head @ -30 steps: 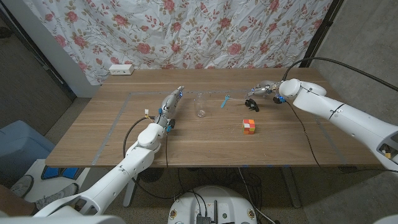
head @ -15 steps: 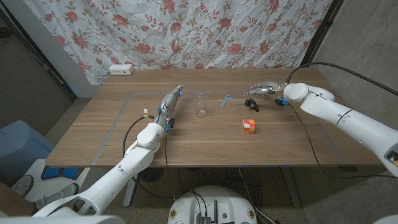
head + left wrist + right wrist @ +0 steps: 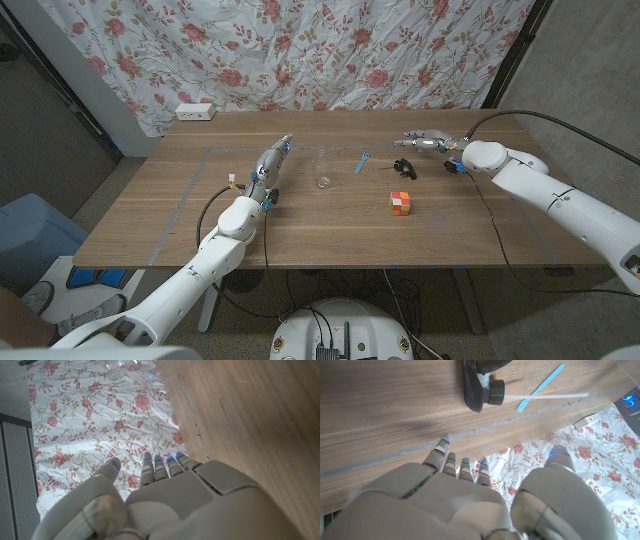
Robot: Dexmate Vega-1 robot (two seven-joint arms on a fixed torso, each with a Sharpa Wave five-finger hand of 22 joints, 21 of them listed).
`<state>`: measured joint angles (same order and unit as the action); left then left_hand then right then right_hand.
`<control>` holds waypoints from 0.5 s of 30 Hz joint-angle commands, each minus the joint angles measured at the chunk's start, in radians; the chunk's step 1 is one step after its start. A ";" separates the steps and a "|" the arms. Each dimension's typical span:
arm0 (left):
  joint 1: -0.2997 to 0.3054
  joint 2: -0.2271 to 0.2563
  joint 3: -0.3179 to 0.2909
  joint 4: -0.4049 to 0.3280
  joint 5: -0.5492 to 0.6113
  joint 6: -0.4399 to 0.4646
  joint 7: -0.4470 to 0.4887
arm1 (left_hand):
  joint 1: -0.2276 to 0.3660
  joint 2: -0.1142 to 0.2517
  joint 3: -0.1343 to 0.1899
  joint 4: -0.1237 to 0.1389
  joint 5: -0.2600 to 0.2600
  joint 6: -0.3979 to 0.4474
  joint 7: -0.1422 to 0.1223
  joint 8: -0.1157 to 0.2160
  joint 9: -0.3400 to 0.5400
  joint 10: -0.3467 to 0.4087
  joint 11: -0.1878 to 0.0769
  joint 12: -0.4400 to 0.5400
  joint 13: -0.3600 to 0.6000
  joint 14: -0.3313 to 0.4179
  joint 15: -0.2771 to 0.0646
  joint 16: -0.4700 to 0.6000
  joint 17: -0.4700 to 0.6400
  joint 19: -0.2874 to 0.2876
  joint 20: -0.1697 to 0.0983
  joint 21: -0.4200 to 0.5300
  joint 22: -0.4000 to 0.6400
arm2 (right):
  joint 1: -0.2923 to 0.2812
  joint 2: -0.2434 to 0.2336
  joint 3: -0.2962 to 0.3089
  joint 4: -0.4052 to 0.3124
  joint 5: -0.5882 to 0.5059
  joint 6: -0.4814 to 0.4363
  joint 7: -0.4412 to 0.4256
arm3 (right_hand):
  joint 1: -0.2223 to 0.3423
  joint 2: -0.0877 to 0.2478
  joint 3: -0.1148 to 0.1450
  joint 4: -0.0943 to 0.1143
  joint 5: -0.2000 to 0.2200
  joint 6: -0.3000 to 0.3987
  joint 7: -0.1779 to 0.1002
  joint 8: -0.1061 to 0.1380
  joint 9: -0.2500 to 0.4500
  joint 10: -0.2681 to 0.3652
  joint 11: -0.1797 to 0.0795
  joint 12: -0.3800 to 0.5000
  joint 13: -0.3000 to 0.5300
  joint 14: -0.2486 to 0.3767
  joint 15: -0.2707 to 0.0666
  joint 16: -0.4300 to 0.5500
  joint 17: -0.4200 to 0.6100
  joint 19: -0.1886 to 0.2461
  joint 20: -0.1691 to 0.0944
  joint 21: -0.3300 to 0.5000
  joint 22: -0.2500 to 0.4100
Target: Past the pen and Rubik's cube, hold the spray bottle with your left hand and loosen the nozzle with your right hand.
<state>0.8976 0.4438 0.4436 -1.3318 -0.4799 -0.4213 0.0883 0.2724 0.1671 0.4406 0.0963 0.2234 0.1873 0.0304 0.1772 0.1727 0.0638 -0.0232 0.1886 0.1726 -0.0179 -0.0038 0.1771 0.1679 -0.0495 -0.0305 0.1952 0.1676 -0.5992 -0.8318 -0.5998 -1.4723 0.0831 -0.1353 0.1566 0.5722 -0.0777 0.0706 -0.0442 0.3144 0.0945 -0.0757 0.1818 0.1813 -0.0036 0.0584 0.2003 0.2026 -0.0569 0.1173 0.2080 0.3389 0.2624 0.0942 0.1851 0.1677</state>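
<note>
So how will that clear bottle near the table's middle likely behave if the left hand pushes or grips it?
The clear bottle stands upright, tall and narrow, so a sideways push would probably tip it. It looks see-through and possibly empty, so likely light. Its nozzle seems to lie apart already, beside the blue fork.

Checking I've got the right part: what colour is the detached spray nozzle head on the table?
Black nozzle head with a white tube, clearest in the right wrist view.

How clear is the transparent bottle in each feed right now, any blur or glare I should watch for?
Head view: the clear bottle is sharp but faint, nearly blending into the wood. Left wrist view: the bottle is a blurred pale patch at the frame edge. Right wrist view: the black nozzle is sharp.
</note>
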 commanded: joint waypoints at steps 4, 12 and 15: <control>-0.029 -0.030 -0.002 0.049 0.027 -0.036 0.031 | -0.009 0.015 0.015 -0.001 0.006 -0.002 0.002 -0.001 0.000 -0.006 0.001 -0.002 0.002 -0.008 -0.002 -0.002 0.000 0.004 -0.007 -0.003 0.002 | -0.053 0.054 0.066 0.094 0.103 0.161 -0.073 | -0.039 0.014 -0.010 0.021 -0.005 0.015 -0.006 0.006 0.001 0.019 -0.019 0.011 -0.004 0.014 -0.030 0.010 -0.004 0.010 -0.021 0.006 0.000; -0.061 -0.035 -0.002 0.089 0.025 -0.047 0.013 | -0.011 0.016 0.026 -0.004 0.006 0.002 0.004 0.002 0.000 0.000 0.002 0.001 0.002 0.002 -0.007 0.001 0.000 0.019 -0.010 0.001 0.002 | -0.049 0.095 0.085 0.171 0.169 0.241 -0.056 | -0.098 0.045 -0.018 0.055 -0.018 0.005 -0.012 0.003 0.000 0.028 -0.027 0.008 -0.008 0.020 -0.037 0.011 -0.010 -0.007 -0.032 -0.002 0.000; -0.072 -0.044 -0.001 0.109 0.028 -0.060 0.010 | -0.011 0.017 0.030 -0.005 0.006 0.003 0.004 0.003 0.000 0.001 0.002 0.002 0.002 0.004 -0.008 0.002 -0.001 0.020 -0.010 0.001 0.002 | -0.047 0.114 0.093 0.204 0.191 0.274 -0.058 | -0.111 0.052 -0.020 0.063 -0.021 0.004 -0.012 0.002 0.000 0.031 -0.029 0.007 -0.009 0.020 -0.038 0.011 -0.012 -0.009 -0.032 -0.002 0.000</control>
<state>0.8632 0.4162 0.4415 -1.2758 -0.4588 -0.4577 0.1101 0.2699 0.1698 0.4600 0.0933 0.2234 0.1874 0.0304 0.1772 0.1727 0.0639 -0.0232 0.1887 0.1726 -0.0129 -0.0086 0.1771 0.1679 -0.0387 -0.0304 0.1952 0.1676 -0.6414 -0.7740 -0.5387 -1.3678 0.1886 0.0211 0.1032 0.4723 -0.0301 0.0502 0.0099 0.2980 0.0997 -0.0809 0.1817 0.1814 0.0233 0.0317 0.2078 0.1914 -0.0355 0.0854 0.2155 0.3249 0.2586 0.0619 0.1851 0.1677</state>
